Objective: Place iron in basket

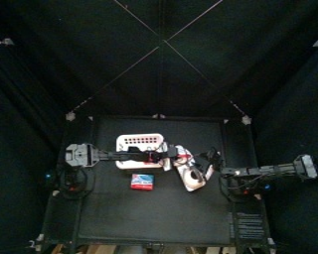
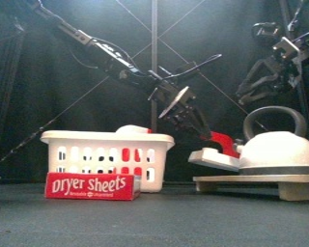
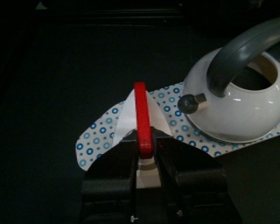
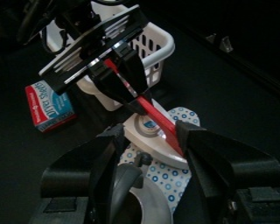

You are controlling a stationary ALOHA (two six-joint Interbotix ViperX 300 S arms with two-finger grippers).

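Two arms are in play from where I sit, and the left gripper (image 2: pixel 185 114) does the work: its jaws are clamped together on the thin red handle of the iron (image 2: pixel 266 154). The iron hangs a little above a dotted pad (image 3: pixel 113 133) on the table (image 2: pixel 157 214), just beside the basket (image 2: pixel 103 158), not in it. The right gripper (image 4: pixel 149 162) hangs over the kettle, jaws apart and holding nothing.

My worry is that red handle. It carries the load, but a further lift from there could let the iron swing, slip free, or knock the basket and the small dryer-sheets box (image 2: pixel 92 185) in front of it. The right jaws closing off-centre could also tip the kettle.

I cannot make out what already lies in the basket beyond a pale hump above its rim. In the overhead view everything is too small to sort out.
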